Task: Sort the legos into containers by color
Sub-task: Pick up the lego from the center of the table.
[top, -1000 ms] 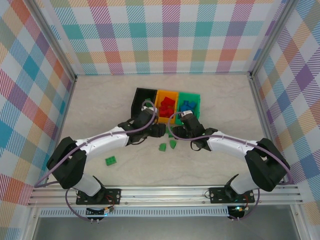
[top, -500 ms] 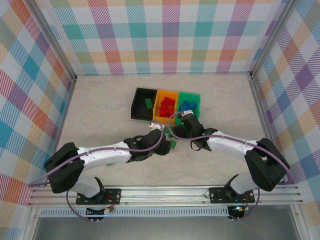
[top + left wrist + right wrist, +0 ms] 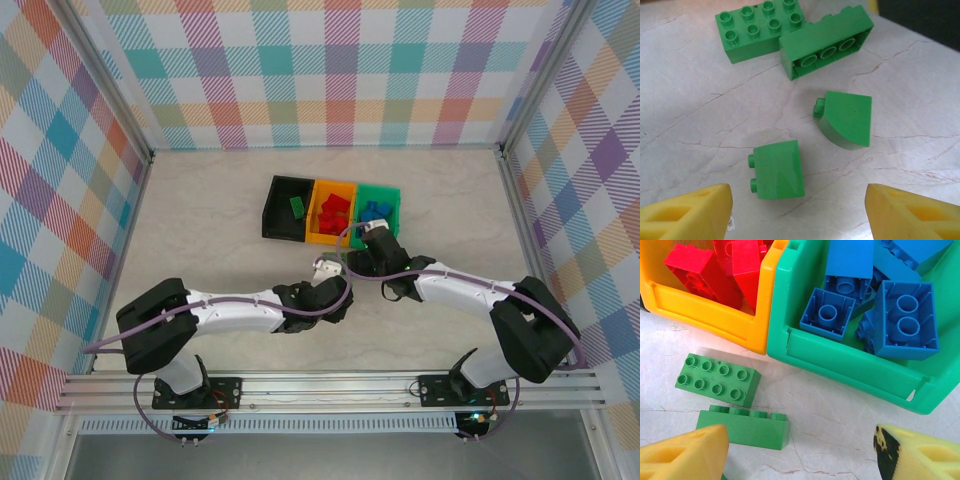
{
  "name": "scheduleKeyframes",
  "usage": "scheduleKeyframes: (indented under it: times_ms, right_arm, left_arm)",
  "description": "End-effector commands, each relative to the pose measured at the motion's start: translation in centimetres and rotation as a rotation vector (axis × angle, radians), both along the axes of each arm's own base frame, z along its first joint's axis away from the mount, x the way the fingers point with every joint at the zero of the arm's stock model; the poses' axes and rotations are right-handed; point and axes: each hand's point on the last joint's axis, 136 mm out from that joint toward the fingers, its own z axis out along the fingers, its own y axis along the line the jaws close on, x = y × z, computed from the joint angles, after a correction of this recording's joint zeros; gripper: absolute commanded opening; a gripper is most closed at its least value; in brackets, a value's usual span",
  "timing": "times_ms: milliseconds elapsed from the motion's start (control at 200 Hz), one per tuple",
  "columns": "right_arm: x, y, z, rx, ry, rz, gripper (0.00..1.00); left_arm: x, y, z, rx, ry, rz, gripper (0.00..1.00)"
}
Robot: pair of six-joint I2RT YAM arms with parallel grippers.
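**Both arms reach to mid-frame, both tools open**

In the top view the left arm stretches from the lower left toward the centre, low and nearly level. The left tool sits just below and left of the right tool. The right arm bends in from the lower right. In each wrist view the yellow pads stand wide apart at the bottom corners, gripping nothing.

Two curved green legos near spread claw; two long green bricks beyond.
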Motion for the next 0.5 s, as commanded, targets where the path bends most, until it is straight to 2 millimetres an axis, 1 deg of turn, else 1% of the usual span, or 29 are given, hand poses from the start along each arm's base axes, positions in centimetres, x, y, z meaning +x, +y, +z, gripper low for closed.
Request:
scheduleKeyframes:
  times_ms: [0, 165, 300, 375, 495]
  right_arm:
    - [0.3, -0.2, 1.0, 0.025, -0.030, -0.020, 0.77]
    - [0.3, -0.3, 1.0, 0.027, -0.028, -0.023, 0.77]
    - [0.3, -0.2, 1.0, 0.030, -0.028, -0.020, 0.77]
    - [0.3, -0.2, 1.0, 0.028, -0.028, -0.020, 0.77]
    - [0.3, -0.2, 1.1, 0.031, -0.028, -0.020, 0.77]
  left_arm:
    - [0.2, 0.6, -0.5, 0.013, -0.003, 0.058, 0.69]
    - [0.3, 0.6, -1.7, -0.031, 0.071, 0.087, 0.67]
    - [0.8, 1.5, -2.8, -0.086, 0.131, 0.140, 0.67]
    - [0.9, 1.6, -3.5, -0.119, 0.190, 0.151, 0.67]
    - [0.9, 1.6, -4.2, -0.107, 0.246, 0.165, 0.67]
